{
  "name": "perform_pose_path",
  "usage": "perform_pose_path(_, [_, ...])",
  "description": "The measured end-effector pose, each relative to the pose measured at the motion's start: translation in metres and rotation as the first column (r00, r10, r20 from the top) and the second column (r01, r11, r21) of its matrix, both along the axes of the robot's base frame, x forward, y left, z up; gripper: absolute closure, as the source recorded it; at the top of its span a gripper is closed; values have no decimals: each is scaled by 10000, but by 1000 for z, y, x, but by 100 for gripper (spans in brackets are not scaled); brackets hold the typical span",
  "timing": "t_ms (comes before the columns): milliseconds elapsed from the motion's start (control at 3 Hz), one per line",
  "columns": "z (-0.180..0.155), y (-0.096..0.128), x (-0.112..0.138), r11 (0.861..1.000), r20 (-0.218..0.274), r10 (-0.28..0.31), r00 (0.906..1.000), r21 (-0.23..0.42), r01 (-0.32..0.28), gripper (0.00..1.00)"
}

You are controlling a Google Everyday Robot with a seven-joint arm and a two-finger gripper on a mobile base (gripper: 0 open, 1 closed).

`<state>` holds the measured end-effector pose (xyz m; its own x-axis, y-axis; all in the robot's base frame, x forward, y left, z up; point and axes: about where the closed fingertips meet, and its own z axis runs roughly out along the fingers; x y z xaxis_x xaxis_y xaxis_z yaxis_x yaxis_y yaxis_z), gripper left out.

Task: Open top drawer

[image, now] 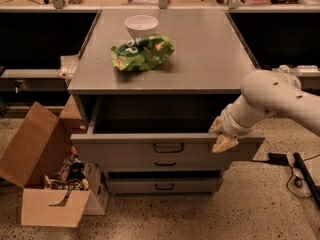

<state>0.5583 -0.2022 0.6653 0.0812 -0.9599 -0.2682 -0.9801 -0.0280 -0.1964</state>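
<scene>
The top drawer (125,149) of the grey metal cabinet is pulled out toward me. Its flat front panel carries a small dark loop handle (168,147), and its deep tray is dark inside. My gripper (220,136) sits at the right end of the drawer's front edge, with its pale fingertips (224,144) over the top lip of the panel. The white arm reaches in from the right. Two narrower drawers (165,185) below stand only slightly out.
On the cabinet top (210,59) lie a green chip bag (142,52) and a white bowl (141,25). An open cardboard box (47,184) with clutter stands on the floor at the left. Cables (300,176) lie on the floor at the right.
</scene>
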Motion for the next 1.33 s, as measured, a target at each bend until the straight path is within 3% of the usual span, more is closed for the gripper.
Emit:
perform_pose_path(333, [0,0,0,10000,-5,4,10000,-3,-4,0])
perform_pose_path(667, [-1,0,-1,10000,-16,13,10000,-11,-13,0])
perform_pose_path(1000, [-5,-4,-15,9994,-484,329,9983,-62,-332,0])
perform_pose_path(1333, [-9,-9,-33,9968,-1153,761,9904,-160,-784,0])
